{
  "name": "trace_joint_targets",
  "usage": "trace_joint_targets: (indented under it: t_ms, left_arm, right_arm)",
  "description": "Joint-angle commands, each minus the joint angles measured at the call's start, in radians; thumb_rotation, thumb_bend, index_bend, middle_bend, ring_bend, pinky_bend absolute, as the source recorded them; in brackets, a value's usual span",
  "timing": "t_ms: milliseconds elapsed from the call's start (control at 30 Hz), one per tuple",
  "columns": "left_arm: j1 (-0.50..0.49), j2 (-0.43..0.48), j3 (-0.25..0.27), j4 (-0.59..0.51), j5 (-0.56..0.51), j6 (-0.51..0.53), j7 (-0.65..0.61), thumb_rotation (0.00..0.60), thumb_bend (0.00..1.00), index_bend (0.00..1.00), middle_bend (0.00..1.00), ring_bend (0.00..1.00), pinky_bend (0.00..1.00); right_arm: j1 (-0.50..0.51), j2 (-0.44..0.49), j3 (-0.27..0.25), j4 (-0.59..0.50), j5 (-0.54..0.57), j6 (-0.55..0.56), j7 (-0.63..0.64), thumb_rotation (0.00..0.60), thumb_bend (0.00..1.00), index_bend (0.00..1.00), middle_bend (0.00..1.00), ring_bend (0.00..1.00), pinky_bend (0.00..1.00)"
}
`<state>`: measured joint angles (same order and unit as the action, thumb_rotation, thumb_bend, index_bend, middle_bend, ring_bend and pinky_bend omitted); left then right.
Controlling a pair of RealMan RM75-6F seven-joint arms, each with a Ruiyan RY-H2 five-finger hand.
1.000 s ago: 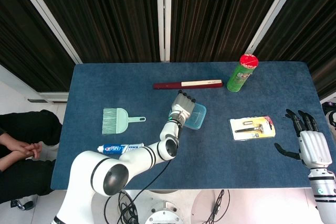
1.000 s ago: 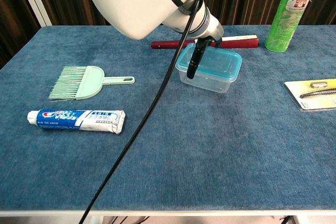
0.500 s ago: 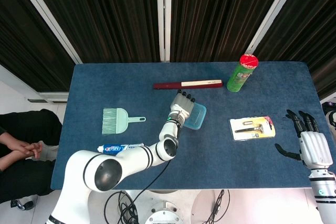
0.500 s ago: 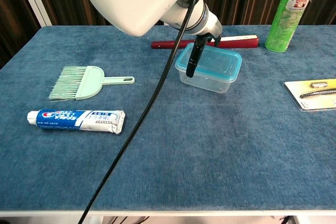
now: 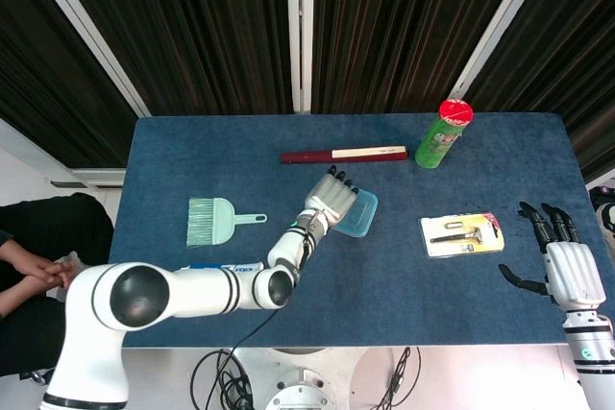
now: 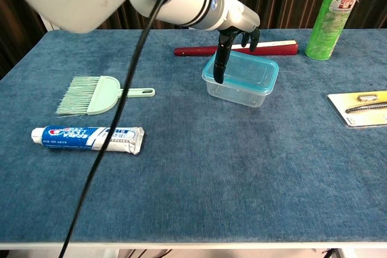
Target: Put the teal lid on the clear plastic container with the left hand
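Under left hand [image 5: 331,200], teal lid [image 6: 242,70] on container [image 6: 239,92].

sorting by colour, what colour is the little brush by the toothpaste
Pale mint green, brush bristles and handle alike; clearest in the chest view.

Left arm reaches forward across the table, left hand [image 5: 331,203] palm down, fingers [image 6: 220,64] extended, one dark finger pointing down; contact under it unclear. Right hand [image 5: 563,266] at right edge, palm down, fingers spread, holding nothing.
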<state>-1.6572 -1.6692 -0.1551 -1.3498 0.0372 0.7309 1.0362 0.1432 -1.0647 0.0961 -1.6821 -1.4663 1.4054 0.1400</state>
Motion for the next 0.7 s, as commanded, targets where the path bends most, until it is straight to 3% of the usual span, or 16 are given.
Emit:
trace_joint_targets:
  t_ms: [33,233,700]
  left_arm:
    - [0.119,0.072,0.019,-0.177,0.222,0.101,-0.134,0.6,0.03,0.21,0.17,0.08,0.07]
    - [0.162,0.072,0.068,-0.227,0.322,0.144,-0.158,0.6,0.02,0.21,0.18,0.08,0.07]
    - [0.188,0.047,0.114,-0.204,0.31,0.155,-0.147,0.6,0.02,0.21,0.18,0.08,0.06]
  right_arm:
    - [0.0,-0.002,-0.002,0.002,-0.004,0.002,0.003,0.6,0.15,0.0,0.17,0.0,0.0]
    - [0.0,-0.005,-0.004,0.002,-0.013,0.005,0.005,0.6,0.15,0.0,0.17,0.0,0.0]
    - [0.002,-0.004,-0.006,-0.01,-0.014,0.004,-0.01,0.6,0.15,0.0,0.17,0.0,0.0]
